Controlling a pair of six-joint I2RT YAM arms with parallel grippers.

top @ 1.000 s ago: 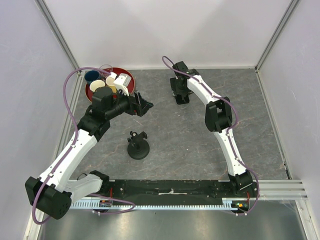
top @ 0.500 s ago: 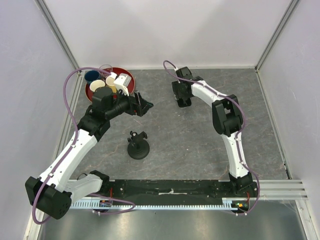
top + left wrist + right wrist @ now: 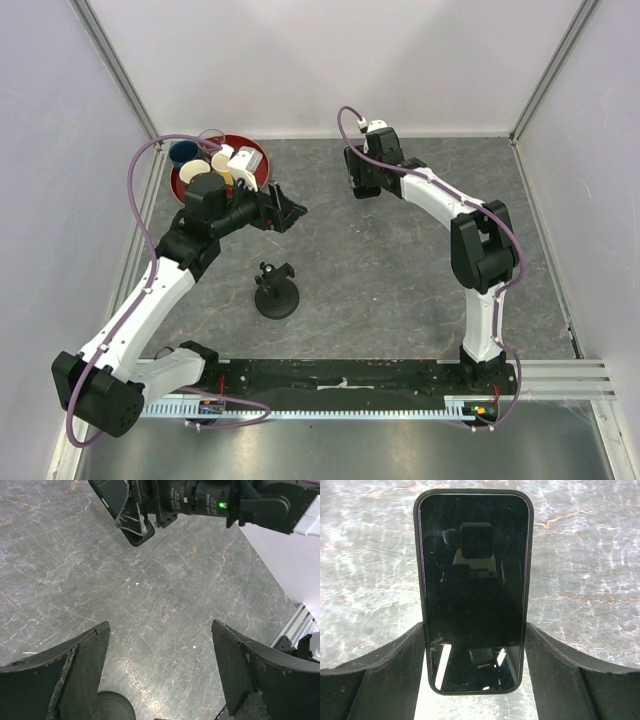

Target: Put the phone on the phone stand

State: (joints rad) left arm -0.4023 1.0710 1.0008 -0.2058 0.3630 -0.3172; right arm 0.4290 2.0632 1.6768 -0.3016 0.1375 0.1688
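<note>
Two arms show in the top view. The left tool (image 3: 283,212) hangs spread and empty over the tabletop (image 3: 380,270), beyond the stand (image 3: 276,296). The stand is upright on its disc base, well apart from the right tool (image 3: 362,182) at the far side. What that tool carries is hard to make out from here.

From the left wrist, the left tool's own fingers (image 3: 80,672) stand wide apart with only bare stone between them. The right tool crosses the top edge of the view.

From the right wrist, the phone (image 3: 474,590) lies lengthwise between the right tool's fingers (image 3: 385,675). They press on its two long edges along the near half, so it is pinched, and its far end juts free.

It looks thin, rigid and light, and its glossy face mirrors the camera. Likely slick and easily cracked, it is best held by its edges as here, never by the glass. The free end could then go into the stand's bracket.
</note>
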